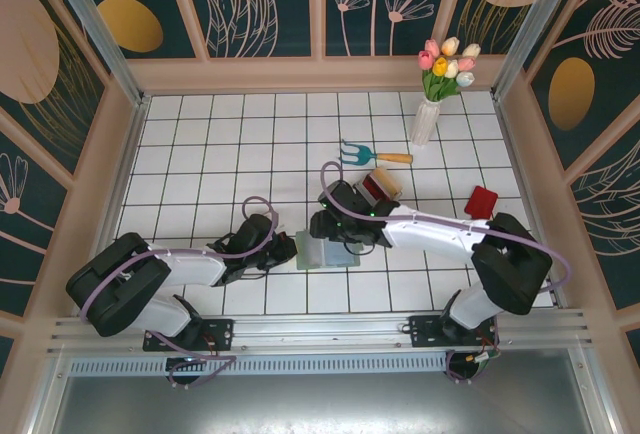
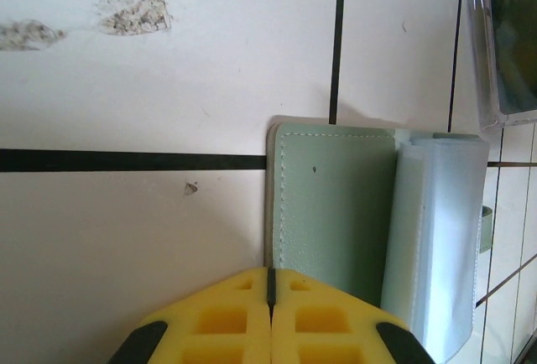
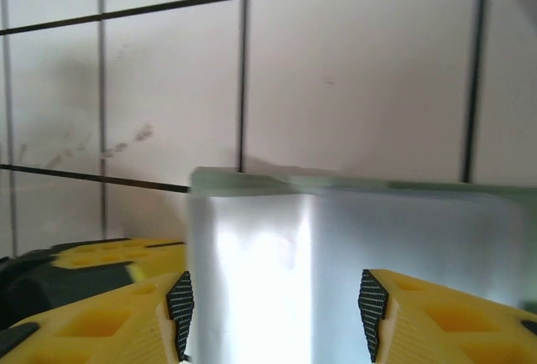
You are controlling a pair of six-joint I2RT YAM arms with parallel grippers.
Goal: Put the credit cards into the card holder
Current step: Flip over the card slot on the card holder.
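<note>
Two grippers meet at the card holder, which lies on the counter near its 6 o'clock edge. Your left gripper is clenched tight at the holder's 9 o'clock side, over a corner of its green cover; you cannot tell whether it pinches that cover. Your right gripper, at the holder's 12 o'clock, stands released with the holder's pale sleeve between its fingers. One red card lies well apart at 3 o'clock.

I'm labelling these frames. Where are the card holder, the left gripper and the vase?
card holder (image 2: 336,213): left wrist view, on its green cover.
left gripper (image 2: 270,278): left wrist view, on the seam between its yellow fingertips.
vase (image 1: 424,122): top view, on its white body.
</note>
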